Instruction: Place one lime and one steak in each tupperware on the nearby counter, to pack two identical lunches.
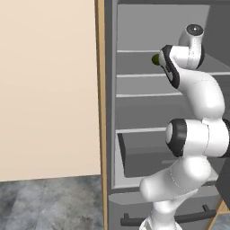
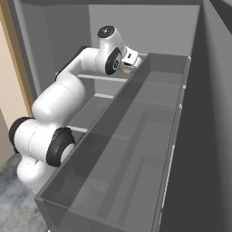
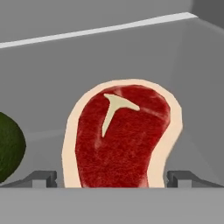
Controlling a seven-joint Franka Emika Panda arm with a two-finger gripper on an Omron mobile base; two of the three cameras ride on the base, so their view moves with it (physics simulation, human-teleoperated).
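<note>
Red, beige-rimmed slab of raw steak (image 3: 120,138) fills the hand view's centre on the grey fridge shelf (image 3: 48,87); our end effector (image 3: 113,178) straddles it, spread wide to grasp; dark green lime (image 3: 8,146) at left edge.

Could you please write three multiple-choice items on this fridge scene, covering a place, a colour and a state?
1. In the hand view, where is the lime relative to the steak?
A. left of it
B. right of it
C. on top of it
2. What colour is the steak's rim?
A. green
B. pale beige
C. black
3. How do the fingers stand?
A. shut on the lime
B. shut on the steak
C. open, either side of the steak

Answers:
A, it sits at the left edge.
B, beige band surrounds red.
C, both tips stand wide apart.
</note>
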